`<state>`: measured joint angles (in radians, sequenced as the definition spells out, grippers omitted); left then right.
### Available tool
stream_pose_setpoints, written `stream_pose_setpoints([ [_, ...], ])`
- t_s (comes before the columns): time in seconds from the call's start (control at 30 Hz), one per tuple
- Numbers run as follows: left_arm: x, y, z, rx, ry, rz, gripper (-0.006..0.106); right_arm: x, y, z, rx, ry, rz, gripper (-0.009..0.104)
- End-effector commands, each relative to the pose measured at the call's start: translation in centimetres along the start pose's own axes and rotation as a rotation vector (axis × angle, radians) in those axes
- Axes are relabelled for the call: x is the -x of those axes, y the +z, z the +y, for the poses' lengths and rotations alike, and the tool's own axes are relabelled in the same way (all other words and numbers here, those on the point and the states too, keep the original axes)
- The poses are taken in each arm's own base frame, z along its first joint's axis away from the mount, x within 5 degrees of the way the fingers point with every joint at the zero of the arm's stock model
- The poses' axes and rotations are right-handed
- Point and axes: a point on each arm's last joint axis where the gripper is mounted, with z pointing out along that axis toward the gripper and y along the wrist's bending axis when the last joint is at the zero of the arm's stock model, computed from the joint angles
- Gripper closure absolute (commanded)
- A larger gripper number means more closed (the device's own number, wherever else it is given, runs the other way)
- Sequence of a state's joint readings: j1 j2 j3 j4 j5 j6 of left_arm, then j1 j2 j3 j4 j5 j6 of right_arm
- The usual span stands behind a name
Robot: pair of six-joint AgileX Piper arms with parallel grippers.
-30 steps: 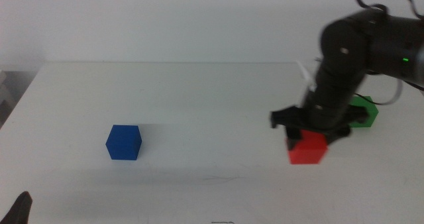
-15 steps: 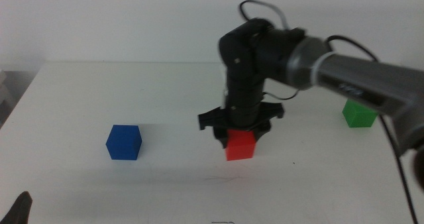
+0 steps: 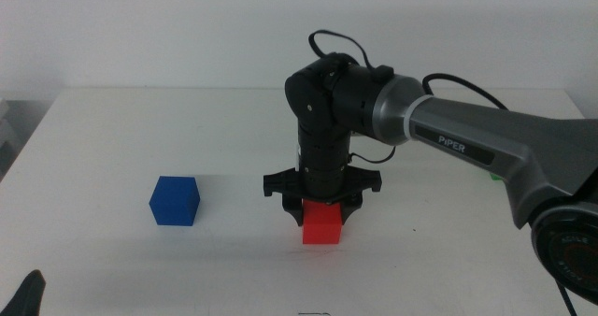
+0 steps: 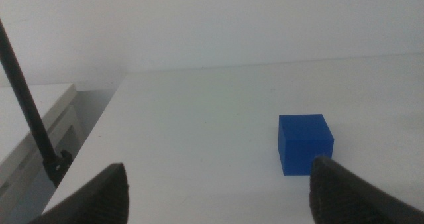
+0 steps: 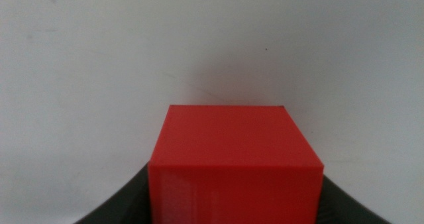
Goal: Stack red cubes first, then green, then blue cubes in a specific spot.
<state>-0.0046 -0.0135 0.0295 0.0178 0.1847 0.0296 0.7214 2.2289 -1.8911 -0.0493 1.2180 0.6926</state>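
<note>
Right gripper (image 3: 321, 207) at counter (image 3: 112, 129) middle, jaws pinching red cube (image 3: 322, 224); I see blue cube (image 3: 175, 201) well apart. Left gripper (image 4: 215, 187) waits, jaws spread.

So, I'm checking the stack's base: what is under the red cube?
Only bare white table shows around the red cube, held in the right gripper. Whether it touches down cannot be seen. The blue cube sits apart.
</note>
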Motion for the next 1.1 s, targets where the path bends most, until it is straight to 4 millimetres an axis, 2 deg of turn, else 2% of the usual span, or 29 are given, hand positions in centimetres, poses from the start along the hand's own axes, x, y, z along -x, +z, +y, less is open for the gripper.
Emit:
stream_pose_setpoints([
  [0.0, 0.9, -0.2, 0.0, -0.002, -0.004, -0.096, 0.007, -0.2, -3.3, -0.4, -0.004, 0.02, -0.02, 0.096],
  [0.37, 0.9, -0.2, 0.0, -0.002, -0.004, -0.096, 0.007, -0.2, -2.2, -0.2, -0.014, 0.03, 0.009, 0.094],
  [0.4, 0.9, -0.2, 0.0, -0.002, -0.004, -0.096, 0.007, -0.1, -2.2, -0.1, 0.005, 0.035, -0.005, 0.059],
  [0.43, 0.9, -0.2, 0.0, -0.002, -0.004, -0.096, 0.007, 0.0, -2.2, 0.0, 0.011, 0.036, -0.008, 0.052],
  [0.47, 0.9, -0.2, 0.0, -0.002, -0.004, -0.096, 0.007, 0.0, -2.2, 0.0, 0.014, 0.037, -0.009, 0.037],
  [0.63, 0.9, -0.2, 0.0, -0.002, -0.004, -0.096, 0.007, 0.0, -2.9, 0.1, 0.027, 0.033, -0.034, 0.007],
  [0.67, 0.9, -0.2, 0.0, -0.002, -0.004, -0.096, 0.007, -0.1, -3.6, 0.0, 0.035, 0.033, -0.041, 0.003],
  [0.73, 0.9, -0.2, 0.0, -0.002, -0.004, -0.096, 0.007, -0.5, -5.3, -0.1, 0.042, 0.018, -0.068, 0.001],
  [0.83, 0.9, -0.2, 0.0, -0.002, -0.004, -0.096, 0.007, -1.1, -9.7, -1.1, 0.066, -0.018, -0.139, 0.001],
  [0.97, 0.9, -0.2, 0.0, -0.002, -0.004, -0.096, 0.007, -1.5, -15.4, -3.9, 0.083, -0.037, -0.283, 0.001],
  [1.07, 0.9, -0.2, 0.0, -0.002, -0.004, -0.096, 0.007, -0.9, -18.1, -6.9, 0.075, -0.027, -0.354, 0.001],
])
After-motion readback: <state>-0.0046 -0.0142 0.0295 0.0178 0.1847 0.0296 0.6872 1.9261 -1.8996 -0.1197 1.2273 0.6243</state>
